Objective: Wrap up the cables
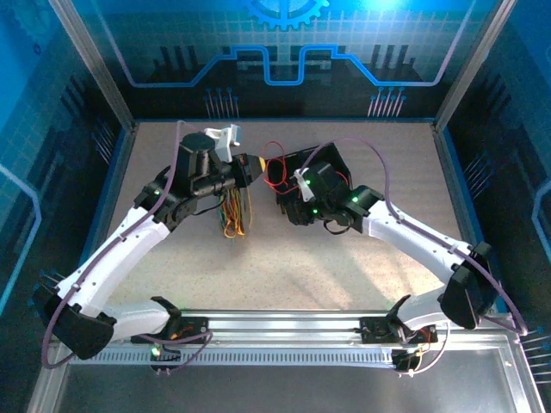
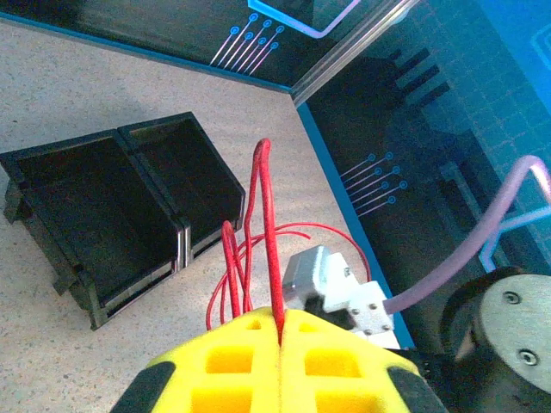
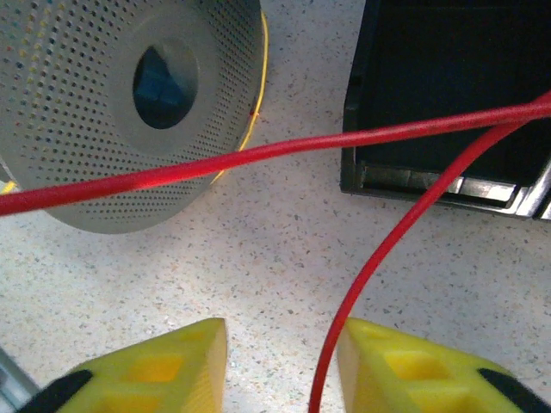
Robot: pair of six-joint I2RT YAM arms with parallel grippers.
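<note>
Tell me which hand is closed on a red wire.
The left hand: it pinches the red wires tightly, while the right hand stands open.

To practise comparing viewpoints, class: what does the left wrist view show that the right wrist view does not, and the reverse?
Left wrist, not right wrist: the left gripper shut on the red cables, and the blue wall. Right wrist, not left wrist: the right gripper open with one cable between its fingers, and a perforated grey disc with a yellow strand along its rim. Both: cables, black bin, speckled table.
</note>
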